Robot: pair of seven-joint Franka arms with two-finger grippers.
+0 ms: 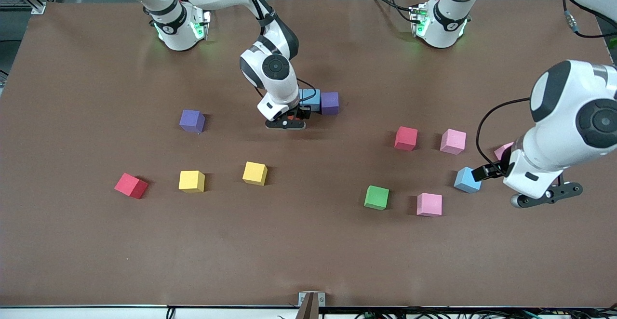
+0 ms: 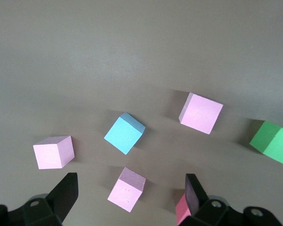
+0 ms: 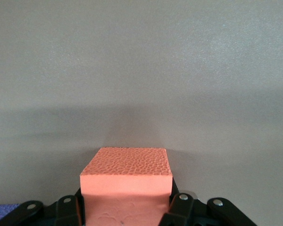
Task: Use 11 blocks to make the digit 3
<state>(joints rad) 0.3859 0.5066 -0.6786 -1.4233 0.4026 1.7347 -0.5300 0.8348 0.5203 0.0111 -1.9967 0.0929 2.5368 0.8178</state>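
Observation:
My right gripper (image 1: 287, 122) (image 3: 126, 203) is shut on an orange block (image 3: 126, 170), low over the table's middle. Beside it stand a blue block (image 1: 312, 99) and a purple block (image 1: 329, 103), touching each other. My left gripper (image 1: 547, 196) (image 2: 132, 181) hangs open and high over the left arm's end of the table, holding nothing. Far below it lie pink blocks (image 2: 127, 189) (image 2: 53, 152) (image 2: 201, 113), a light blue block (image 2: 124, 133) (image 1: 466, 179), a green block (image 1: 376, 197) and a red block (image 1: 406, 138).
Toward the right arm's end lie a purple block (image 1: 192, 120), a red block (image 1: 131, 185) and two yellow blocks (image 1: 191, 181) (image 1: 254, 173). One pink block (image 1: 503, 149) is partly hidden by the left arm. A bracket (image 1: 311, 302) sits at the table's near edge.

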